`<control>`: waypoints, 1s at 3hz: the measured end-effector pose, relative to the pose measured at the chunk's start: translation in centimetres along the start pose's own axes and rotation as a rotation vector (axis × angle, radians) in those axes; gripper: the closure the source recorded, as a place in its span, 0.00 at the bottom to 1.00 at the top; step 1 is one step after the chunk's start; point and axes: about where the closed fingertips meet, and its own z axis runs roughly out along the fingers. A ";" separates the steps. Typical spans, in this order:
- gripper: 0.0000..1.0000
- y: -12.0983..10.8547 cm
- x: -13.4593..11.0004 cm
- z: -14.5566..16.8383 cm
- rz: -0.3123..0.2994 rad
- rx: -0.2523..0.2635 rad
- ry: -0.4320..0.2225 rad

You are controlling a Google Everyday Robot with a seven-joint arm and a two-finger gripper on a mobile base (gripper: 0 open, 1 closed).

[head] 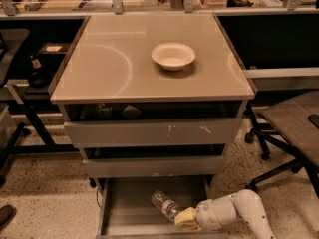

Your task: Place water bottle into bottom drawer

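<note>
Filling the middle of the view, the counter (124, 68) is the beige top of a grey cabinet, with a faint ring mark toward its nine o'clock side. Under it, at six o'clock, come two grey-fronted drawers: the upper drawer (149, 132), pulled out a little, and the middle drawer (154, 166) just below it. The bottom drawer (124, 215) is pulled out furthest, toward the lower edge of the view, with its plain grey floor exposed. An office chair (294, 123) stands on the speckled floor at three o'clock of the cabinet. The robot's white arm (239, 208) reaches in from five o'clock, low over the floor, toward the open drawer. A white bowl (173, 56) sits upright on the counter, toward three o'clock of its centre. The water bottle (163, 203) lies tilted within the bottom drawer, right of its middle, with one end pointing to ten o'clock and the other to four o'clock. The yellowish end effector (183, 219) meets that four o'clock end; it is gripping the bottle.
</note>
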 end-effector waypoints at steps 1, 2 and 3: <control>1.00 -1.2 -1.7 3.0 0.012 -0.017 0.074; 1.00 -1.3 -1.8 3.3 0.014 -0.018 0.078; 1.00 -1.8 -2.1 4.1 0.019 -0.034 0.089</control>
